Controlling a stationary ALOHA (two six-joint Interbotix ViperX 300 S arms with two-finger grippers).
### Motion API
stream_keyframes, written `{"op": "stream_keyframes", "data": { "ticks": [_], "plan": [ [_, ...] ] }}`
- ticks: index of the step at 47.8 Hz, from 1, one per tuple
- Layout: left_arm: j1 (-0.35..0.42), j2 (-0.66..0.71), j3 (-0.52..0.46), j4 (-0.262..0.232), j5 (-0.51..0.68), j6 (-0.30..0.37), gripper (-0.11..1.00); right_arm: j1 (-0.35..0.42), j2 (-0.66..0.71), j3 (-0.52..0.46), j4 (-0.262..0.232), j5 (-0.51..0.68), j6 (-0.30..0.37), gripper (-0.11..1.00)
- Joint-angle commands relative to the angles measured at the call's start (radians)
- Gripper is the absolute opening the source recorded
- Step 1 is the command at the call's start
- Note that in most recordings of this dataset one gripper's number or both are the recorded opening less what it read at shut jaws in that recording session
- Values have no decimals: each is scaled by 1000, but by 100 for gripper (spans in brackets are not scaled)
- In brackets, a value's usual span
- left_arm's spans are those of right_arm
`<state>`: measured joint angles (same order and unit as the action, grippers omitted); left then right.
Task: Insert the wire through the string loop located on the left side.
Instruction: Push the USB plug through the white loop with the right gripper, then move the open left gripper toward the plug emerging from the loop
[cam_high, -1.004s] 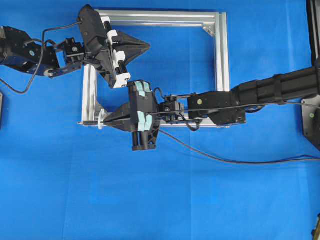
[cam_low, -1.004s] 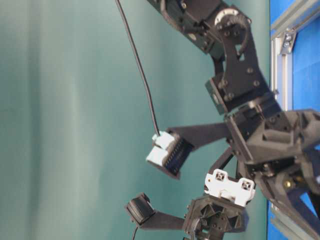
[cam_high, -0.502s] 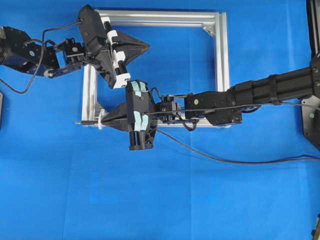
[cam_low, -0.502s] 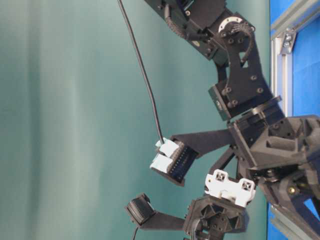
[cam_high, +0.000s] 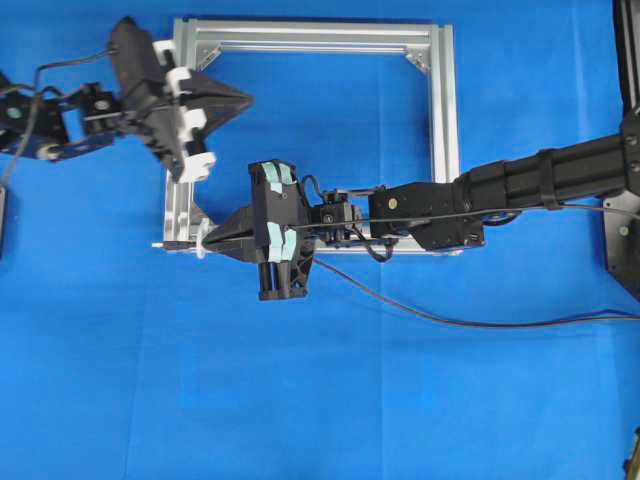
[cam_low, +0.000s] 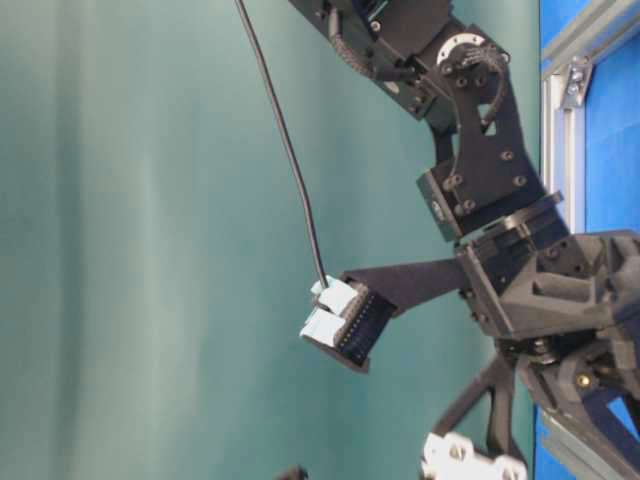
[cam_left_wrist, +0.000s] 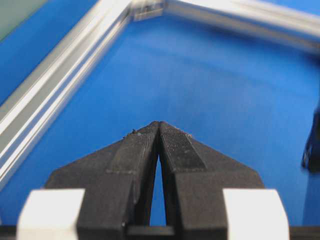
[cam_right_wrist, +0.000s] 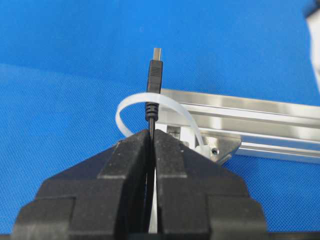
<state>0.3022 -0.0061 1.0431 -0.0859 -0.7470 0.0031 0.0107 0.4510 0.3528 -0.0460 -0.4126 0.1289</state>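
Observation:
My right gripper (cam_high: 207, 240) (cam_right_wrist: 152, 132) is shut on the wire, a thin black cable that trails right over the cloth (cam_high: 450, 321). Its dark plug (cam_right_wrist: 155, 75) sticks out ahead of the fingertips and crosses the white string loop (cam_right_wrist: 131, 102) fixed at the silver frame's lower left corner (cam_high: 203, 241). The plug's tip (cam_high: 163, 243) lies left of the loop; I cannot tell whether it runs through the loop or over it. My left gripper (cam_high: 247, 100) (cam_left_wrist: 159, 123) is shut on nothing, up by the frame's left rail.
The square aluminium frame (cam_high: 445, 120) (cam_left_wrist: 60, 75) (cam_right_wrist: 250, 117) lies on blue cloth. The right arm (cam_high: 540, 180) stretches across the frame's lower rail from the right. The left arm (cam_high: 60, 115) comes in from the left edge. A dark mount (cam_high: 625, 240) stands at the right edge.
The left gripper has drawn back to the left, from over the frame's inside to its left rail. The right gripper edged left with the wire, then held still.

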Motion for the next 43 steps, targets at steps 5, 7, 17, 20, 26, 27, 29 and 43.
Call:
{"op": "stream_keyframes", "data": {
  "ticks": [5, 7, 17, 20, 26, 27, 29, 43],
  "plan": [
    [23, -97, 94, 2, -6, 0, 0, -2, -21, -23, 0, -3, 2, -10],
    [28, -114, 114, 2, -6, 0, 0, -2, -23, -23, 0, -3, 2, -10],
    [38, -176, 190, 2, -5, 6, 0, -2, -23, -21, 0, -3, 2, -10],
    [41, -183, 202, 2, -5, 8, 0, -2, -23, -21, 0, -3, 2, -10],
    [49, -186, 206, 2, -5, 9, 0, -2, -23, -21, 0, -3, 2, -10],
    [49, -186, 206, 2, -5, 8, 0, -2, -21, -21, 0, -3, 2, -10],
    [49, -186, 202, 2, -5, 9, 0, -2, -23, -21, 0, -3, 2, -10],
    [-3, -187, 213, 8, -5, 3, 0, -2, -23, -21, 0, -3, 2, -10]
  ]
}}
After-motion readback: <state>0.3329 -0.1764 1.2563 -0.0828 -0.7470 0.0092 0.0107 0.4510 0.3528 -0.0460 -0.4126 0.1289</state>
